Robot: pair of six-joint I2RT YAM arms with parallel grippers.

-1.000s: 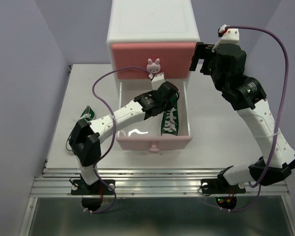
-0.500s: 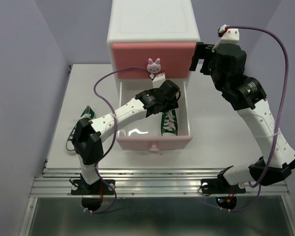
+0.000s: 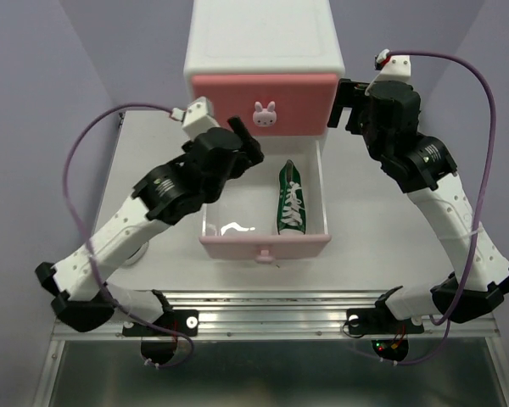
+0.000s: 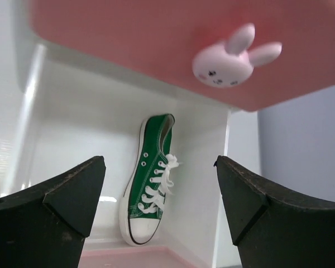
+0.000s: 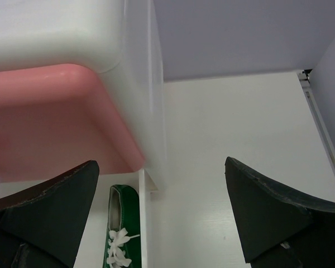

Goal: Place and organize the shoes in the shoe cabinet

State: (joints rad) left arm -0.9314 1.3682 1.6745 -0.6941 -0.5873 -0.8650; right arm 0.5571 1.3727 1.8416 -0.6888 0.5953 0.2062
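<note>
In the right wrist view the lower edge cuts the green shoe (image 5: 116, 223): only its heel end and some lace show. In the top view the upper edge cuts the shoe cabinet (image 3: 263, 42), and the left arm (image 3: 165, 191) covers part of the table (image 3: 369, 242).

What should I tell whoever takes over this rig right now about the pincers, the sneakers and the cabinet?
Left pincer: open, empty, near the back left of the open lower drawer.
Right pincer: open, empty, beside the upper right corner of the shoe cabinet.
Green sneaker: lying along the lower drawer's right side, toe toward the drawer front.
Upper drawer: shut.
Done: one sneaker stowed.
Left: stow the remaining sneakers, one partly in view; shut the lower drawer.
</note>
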